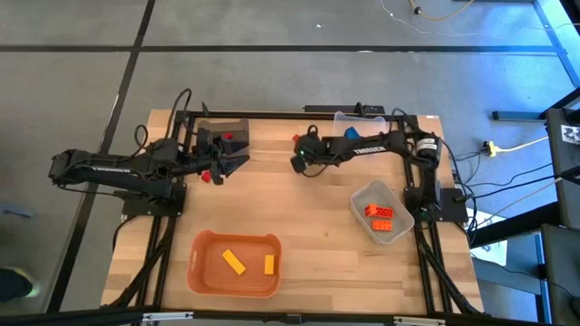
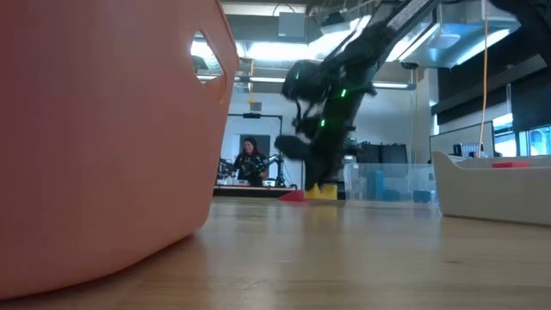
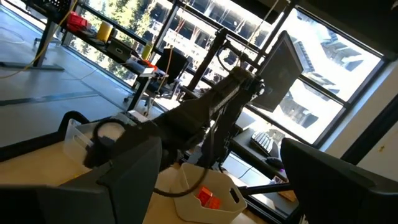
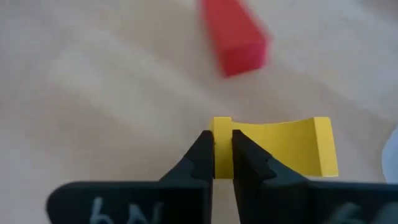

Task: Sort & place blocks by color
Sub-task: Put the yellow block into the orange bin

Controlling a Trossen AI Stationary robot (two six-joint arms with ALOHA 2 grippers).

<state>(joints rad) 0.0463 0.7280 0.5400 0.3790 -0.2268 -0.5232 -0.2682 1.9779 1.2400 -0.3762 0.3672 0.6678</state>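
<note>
right claw (image 4: pixel 222 155) pinched on yellow block (image 4: pixel 280 146), upper middle of desk (image 1: pixel 317 217) | red block (image 4: pixel 235 34) near | left claw (image 1: pixel 237 156) upper left, open, holding nothing

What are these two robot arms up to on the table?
They are sorting toy blocks by color. The right end effector is shut on a yellow block low over the table's back middle, with a red block lying just beyond it. The orange bin already holds two yellow blocks, and the light grey bin by the right arm holds red-orange ones. The left end effector waits open at the back left.
</note>
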